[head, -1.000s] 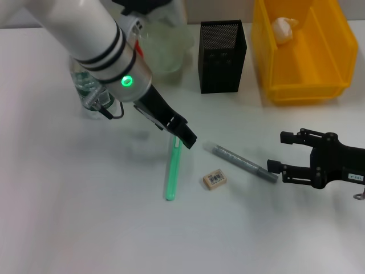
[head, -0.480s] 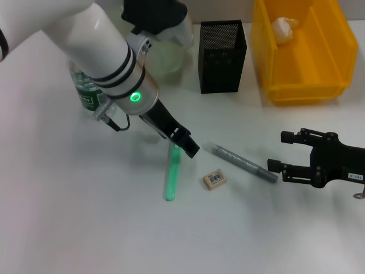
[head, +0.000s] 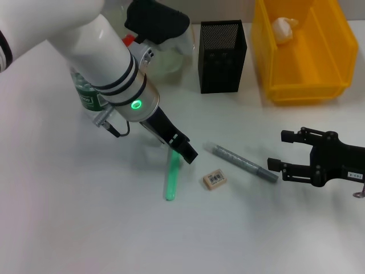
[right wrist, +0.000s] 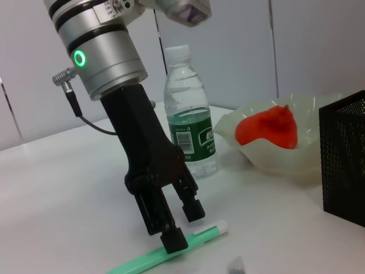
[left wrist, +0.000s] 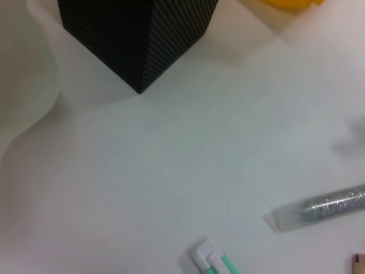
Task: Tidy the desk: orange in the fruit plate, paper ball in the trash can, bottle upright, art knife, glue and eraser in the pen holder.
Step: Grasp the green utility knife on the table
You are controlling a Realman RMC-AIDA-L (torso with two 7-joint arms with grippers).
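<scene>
Mid-counter, art knife (head: 170,176): it lies flat toward the near edge, its far end under my left gripper (head: 183,149).
Left fingers (right wrist: 174,240): spread, straddling that end, one tip looks to be touching it; nothing pinched.
Handling: I judge the knife light, stiff and slick; I'd pinch across its narrow body near the middle.
Pen holder (head: 222,55): toward the far edge, upright.
Right gripper (head: 275,152): spread, idle near the right edge, beside the glue (head: 243,162).
</scene>
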